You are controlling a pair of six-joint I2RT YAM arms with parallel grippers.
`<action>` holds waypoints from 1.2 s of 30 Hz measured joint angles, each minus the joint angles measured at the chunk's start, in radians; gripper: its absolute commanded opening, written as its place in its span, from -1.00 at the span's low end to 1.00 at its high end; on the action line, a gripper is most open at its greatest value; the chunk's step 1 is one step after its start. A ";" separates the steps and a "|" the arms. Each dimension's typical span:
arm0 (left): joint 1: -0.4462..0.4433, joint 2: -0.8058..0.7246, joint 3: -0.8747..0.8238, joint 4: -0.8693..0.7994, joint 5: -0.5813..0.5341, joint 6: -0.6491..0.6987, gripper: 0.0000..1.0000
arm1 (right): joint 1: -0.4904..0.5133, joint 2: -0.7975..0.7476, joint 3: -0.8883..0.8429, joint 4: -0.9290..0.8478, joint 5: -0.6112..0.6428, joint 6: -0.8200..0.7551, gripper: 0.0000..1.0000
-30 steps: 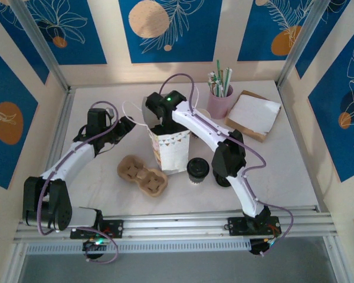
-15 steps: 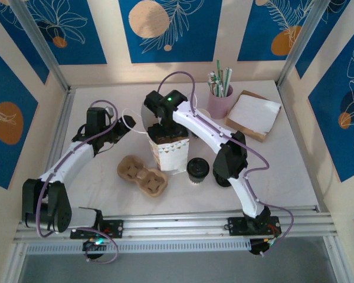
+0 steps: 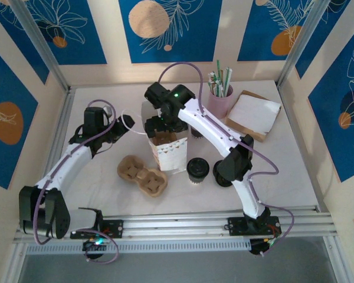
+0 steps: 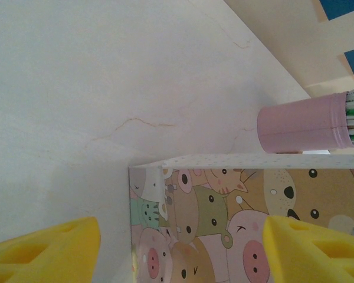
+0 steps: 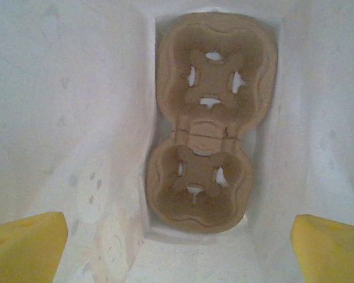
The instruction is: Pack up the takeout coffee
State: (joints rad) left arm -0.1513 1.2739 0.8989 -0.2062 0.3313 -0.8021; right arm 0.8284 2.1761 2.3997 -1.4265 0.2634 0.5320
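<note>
White marbled table (image 3: pixel 106 184), walled by blue and cream leaf-print panels.

Item 1, takeout coffee (image 3: pixel 197 170): at frame centre, just right of the paper bag (image 3: pixel 171 154). Upright on the table, outside the bag. Round black lid faces up; cup wall below mostly hidden by the lid, w/ a dark strip at the base. No gripper touching it.

Item 2, containers:
- Bag stands upright, mouth open, cartoon animal print on one face. A brown pulp 2-cup carrier (image 5: pixel 206 124) lies flat on its floor, both wells empty.
- Second pulp carrier (image 3: pixel 143 175) on the table, lower left of the bag, wells empty.
- Pink cup (image 3: pixel 219 103), upper right of the bag, holds green and white straws (image 3: pixel 221 75).
- Brown tray w/ white napkins (image 3: pixel 253 115) at far right.

Item 3, tools:
- Right gripper (image 3: pixel 162 125) sits over the bag mouth, pointing down; fingers spread wide, holding nothing.
- Left gripper (image 3: pixel 123 125) is at the bag's upper-left side near the white handle loop (image 3: pixel 128 119); fingers also wide apart, nothing between them. Contact w/ handle: cannot tell.
</note>
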 measured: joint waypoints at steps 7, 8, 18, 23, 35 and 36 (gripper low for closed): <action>0.000 -0.063 0.025 -0.052 0.000 0.009 0.46 | 0.007 0.000 0.025 -0.004 0.019 0.000 0.87; -0.001 -0.076 0.033 -0.063 -0.001 0.016 0.46 | 0.008 0.000 0.036 -0.006 0.020 0.000 0.85; -0.001 -0.179 0.120 -0.180 -0.053 0.066 0.44 | 0.023 -0.016 0.072 -0.006 0.034 -0.007 0.63; -0.001 -0.201 0.150 -0.225 -0.066 0.080 0.43 | 0.033 -0.042 0.073 -0.006 0.051 -0.007 0.63; -0.001 -0.251 0.253 -0.309 -0.046 0.106 0.45 | 0.058 -0.163 0.064 0.051 0.067 -0.021 0.62; -0.001 -0.256 0.260 -0.316 -0.044 0.107 0.45 | 0.060 -0.174 0.058 0.059 0.067 -0.022 0.61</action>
State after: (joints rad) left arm -0.1520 1.0180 1.1591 -0.5224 0.2874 -0.6952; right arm 0.8879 2.0022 2.4573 -1.3674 0.3302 0.5098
